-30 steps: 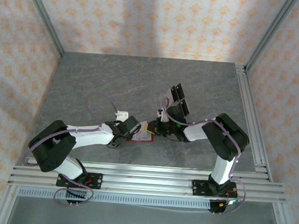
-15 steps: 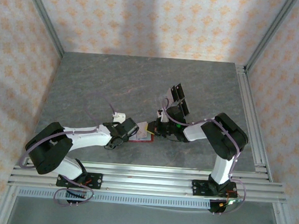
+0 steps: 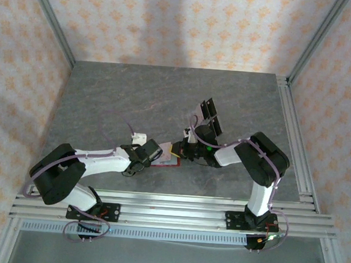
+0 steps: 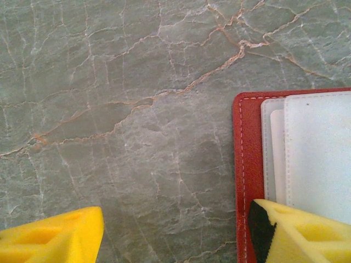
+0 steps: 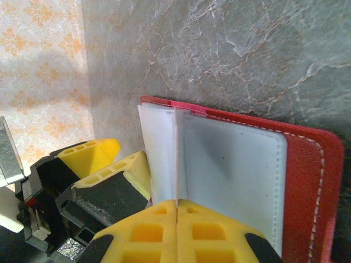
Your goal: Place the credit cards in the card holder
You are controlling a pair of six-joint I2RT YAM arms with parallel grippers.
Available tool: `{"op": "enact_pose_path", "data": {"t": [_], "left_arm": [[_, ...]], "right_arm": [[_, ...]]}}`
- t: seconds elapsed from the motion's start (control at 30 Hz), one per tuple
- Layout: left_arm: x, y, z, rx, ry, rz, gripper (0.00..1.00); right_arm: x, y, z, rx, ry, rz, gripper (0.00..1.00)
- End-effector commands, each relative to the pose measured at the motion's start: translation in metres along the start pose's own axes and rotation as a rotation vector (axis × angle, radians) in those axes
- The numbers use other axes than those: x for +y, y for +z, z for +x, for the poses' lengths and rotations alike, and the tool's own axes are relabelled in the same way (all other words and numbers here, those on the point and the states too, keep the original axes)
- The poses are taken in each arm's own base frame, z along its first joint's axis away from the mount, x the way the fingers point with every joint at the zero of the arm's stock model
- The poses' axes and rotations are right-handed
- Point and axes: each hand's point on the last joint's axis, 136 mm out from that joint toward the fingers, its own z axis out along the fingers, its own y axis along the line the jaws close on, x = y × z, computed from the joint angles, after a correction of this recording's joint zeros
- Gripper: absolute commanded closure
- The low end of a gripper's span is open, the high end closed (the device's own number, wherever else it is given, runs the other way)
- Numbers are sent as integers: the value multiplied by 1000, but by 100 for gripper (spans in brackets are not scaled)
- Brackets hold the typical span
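The card holder (image 3: 167, 161), a red wallet with pale inner pockets, lies open and flat on the table between my two grippers. My left gripper (image 3: 153, 154) is open, and its right finger (image 4: 299, 233) rests on the wallet's red edge (image 4: 244, 164). My right gripper (image 5: 176, 205) is shut on a thin pale credit card (image 5: 176, 159). The card is held on edge, with its far end at the wallet's pale pocket (image 5: 236, 175). Two dark credit cards (image 3: 210, 114) lie on the table just behind the right wrist.
The grey marble table (image 3: 135, 98) stretches open behind and to the left of the wallet. Aluminium rails (image 3: 295, 140) run along the right side and the near edge. The left gripper's fingers (image 5: 93, 156) sit close to the left of the held card.
The left arm has shifted slightly to the left and its gripper stays at the wallet's edge. The right gripper has edged a little towards the wallet with the card.
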Motion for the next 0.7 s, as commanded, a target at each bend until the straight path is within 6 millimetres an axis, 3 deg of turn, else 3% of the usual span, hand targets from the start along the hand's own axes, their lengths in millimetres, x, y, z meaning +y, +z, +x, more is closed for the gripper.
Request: {"op": "enact_pose_path", "data": {"t": [0.0,0.3,0.67], "left_arm": [[10,5,10,9,18,-46,28],[9,4,8,7,13,-41,28],[11,2,8,5,15,-45,28]], "right_arm": [[-2,4,5,11,-6,-12,100],[-25,6,10,30,-14,81,100],[-33,6,9,26,-42,119,100]]}}
